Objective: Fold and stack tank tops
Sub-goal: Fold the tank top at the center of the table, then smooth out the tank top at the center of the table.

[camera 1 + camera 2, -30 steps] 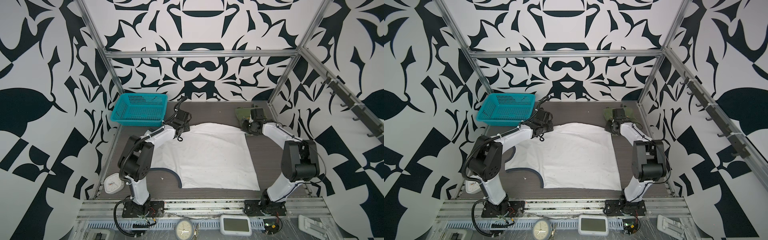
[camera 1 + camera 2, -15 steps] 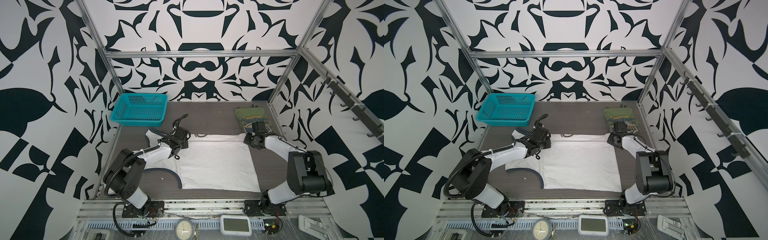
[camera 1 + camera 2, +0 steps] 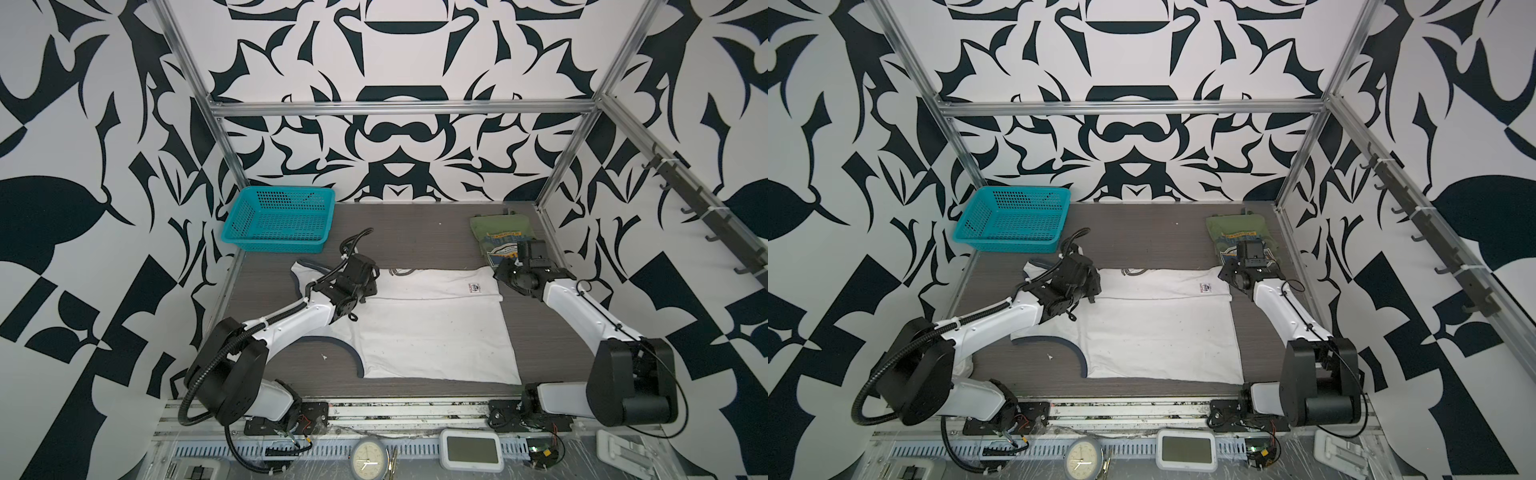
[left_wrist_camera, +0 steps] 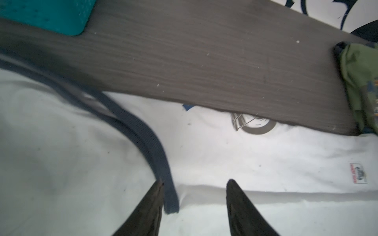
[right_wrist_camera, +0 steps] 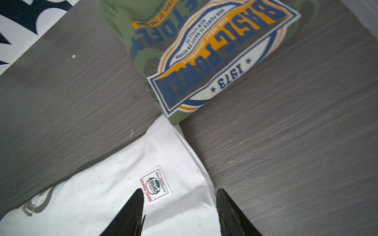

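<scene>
The white tank top point(image 3: 428, 328) point(image 3: 1158, 332) lies flat mid-table, its far edge folded over toward the front into a band. My left gripper point(image 4: 195, 181) point(image 3: 370, 282) stands open low over the band's left end. A navy trim strap point(image 4: 155, 155) lies loose beside one finger. My right gripper point(image 5: 180, 190) point(image 3: 500, 276) stands open over the band's right corner, near a small label point(image 5: 154, 185), holding nothing. The olive green tank top point(image 3: 498, 237) point(image 5: 204, 51) lies folded at the back right, graphic up, just beyond that corner.
A teal mesh basket point(image 3: 278, 220) point(image 3: 1013, 220) stands at the back left. Metal frame posts point(image 3: 565, 158) edge the table. A clock point(image 3: 370, 459) and a small display point(image 3: 471, 449) sit on the front rail. Hooks point(image 3: 706, 216) line the right wall.
Both grippers have come from the back of the table toward the front, drawing the white top's far edge over into a fold. Both have opened and let the cloth go.
</scene>
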`<state>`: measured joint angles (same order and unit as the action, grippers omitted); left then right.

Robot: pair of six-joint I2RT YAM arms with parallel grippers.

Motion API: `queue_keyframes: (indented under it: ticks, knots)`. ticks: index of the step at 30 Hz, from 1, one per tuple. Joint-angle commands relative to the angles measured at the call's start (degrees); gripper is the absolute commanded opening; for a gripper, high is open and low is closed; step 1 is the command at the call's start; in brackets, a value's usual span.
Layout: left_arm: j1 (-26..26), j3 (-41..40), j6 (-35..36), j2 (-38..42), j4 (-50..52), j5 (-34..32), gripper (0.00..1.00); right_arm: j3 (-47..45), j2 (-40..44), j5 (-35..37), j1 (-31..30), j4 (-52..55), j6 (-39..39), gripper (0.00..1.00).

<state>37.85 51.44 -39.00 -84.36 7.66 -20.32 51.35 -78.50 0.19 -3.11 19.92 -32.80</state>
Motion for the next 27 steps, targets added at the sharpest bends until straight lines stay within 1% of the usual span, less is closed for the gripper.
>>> queue_keyframes:
  ticks: [1, 3, 6, 9, 11, 15, 20, 22, 25, 26, 27]
  knots:
    - [0.1, 5.4, 0.6, -6.8, 4.3, 3.0, 0.54, 3.6, -5.0, -3.9, -3.7, 1.1, 1.5, 0.59]
    - [0.1, 7.7, 0.3, -10.9, 4.7, 4.7, 0.54, 4.5, -9.1, -6.3, -4.4, 0.8, 0.8, 0.59]
    - [-0.1, 8.8, -0.8, -14.9, 4.7, 6.8, 0.54, 4.6, -13.9, -7.8, -4.3, 0.5, -0.7, 0.59]
    - [-0.7, 8.0, -2.4, -17.0, 5.6, 7.9, 0.53, 4.1, -16.9, -7.3, -3.9, 1.7, -1.5, 0.59]
    - [-1.0, 6.2, -3.5, -16.8, 5.4, 7.6, 0.53, 2.8, -18.1, -7.9, -2.4, 1.8, -2.4, 0.58]
    - [-1.1, 1.1, -6.3, -14.2, 4.7, 6.3, 0.52, -0.1, -18.4, -9.3, 1.2, 1.4, -3.9, 0.57]
    - [-1.1, -4.7, -8.8, -8.5, 4.3, 5.9, 0.51, -2.5, -17.6, -9.2, 2.9, 1.5, -3.8, 0.57]
    - [-1.2, -4.7, -8.4, -5.0, 5.7, 4.7, 0.52, -2.8, -17.4, -9.0, 3.0, 1.3, -3.7, 0.57]
    - [-1.9, -1.2, -5.1, -1.4, 9.4, -1.2, 0.56, -2.0, -17.5, -7.5, 3.1, 2.2, -3.4, 0.57]
    - [-3.1, -0.1, -4.3, -1.0, 10.0, -2.2, 0.57, -1.8, -17.8, -7.2, 3.2, 2.4, -3.2, 0.57]
    - [-5.1, 0.3, -3.7, -0.6, 9.6, -1.8, 0.59, -1.7, -18.0, -7.2, 3.5, 2.5, -3.1, 0.57]
